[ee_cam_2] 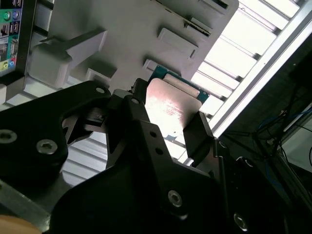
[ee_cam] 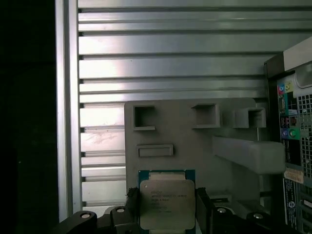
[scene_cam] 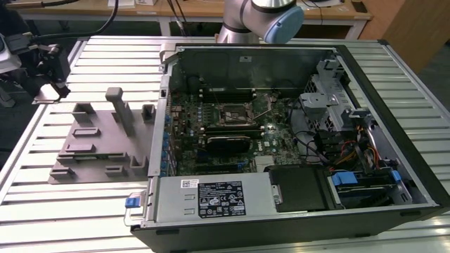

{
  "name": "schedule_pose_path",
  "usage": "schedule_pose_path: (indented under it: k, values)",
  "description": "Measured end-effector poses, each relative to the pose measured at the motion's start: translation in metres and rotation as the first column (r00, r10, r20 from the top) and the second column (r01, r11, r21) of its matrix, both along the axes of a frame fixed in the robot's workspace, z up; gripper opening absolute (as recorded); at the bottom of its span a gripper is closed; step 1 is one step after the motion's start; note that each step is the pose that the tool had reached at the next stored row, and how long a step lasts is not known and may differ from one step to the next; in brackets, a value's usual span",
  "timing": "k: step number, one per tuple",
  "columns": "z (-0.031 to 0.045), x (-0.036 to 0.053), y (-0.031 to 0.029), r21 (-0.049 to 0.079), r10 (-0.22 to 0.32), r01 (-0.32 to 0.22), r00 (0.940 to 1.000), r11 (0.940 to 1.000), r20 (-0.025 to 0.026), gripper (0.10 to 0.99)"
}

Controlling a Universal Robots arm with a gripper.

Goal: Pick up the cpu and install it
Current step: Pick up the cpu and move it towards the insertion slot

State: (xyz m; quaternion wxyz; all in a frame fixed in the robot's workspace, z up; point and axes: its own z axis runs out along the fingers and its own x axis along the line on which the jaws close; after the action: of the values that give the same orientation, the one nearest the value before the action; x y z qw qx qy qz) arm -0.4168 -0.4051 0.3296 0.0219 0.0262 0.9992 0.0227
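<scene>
My gripper (scene_cam: 50,90) hangs at the exterior view's far left, above the slatted table and beside the grey holder plate (scene_cam: 98,142). It is shut on the cpu (scene_cam: 44,98), a small flat square chip with a pale silver top. In both wrist views the cpu (ee_cam: 165,202) (ee_cam_2: 168,107) sits clamped between the two black fingers (ee_cam: 202,204) (ee_cam_2: 197,134), its green board edge showing, held clear of the holder plate (ee_cam: 195,146). The motherboard (scene_cam: 225,132) lies inside the open computer case, with its square socket (scene_cam: 235,113) near the middle.
The open case (scene_cam: 414,158) takes up the exterior view's right half, with a power supply (scene_cam: 211,197), a black module (scene_cam: 228,142) and cable bundles (scene_cam: 338,147) inside. Grey posts (scene_cam: 116,105) rise from the holder plate. The arm's base (scene_cam: 260,21) stands behind the case.
</scene>
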Motion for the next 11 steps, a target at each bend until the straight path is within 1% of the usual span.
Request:
schedule_pose_path:
  k: [11]
  values:
    - [0.0173, 0.0, 0.0, 0.0, 0.0, 0.0, 1.0, 1.0, 0.0066, 0.545]
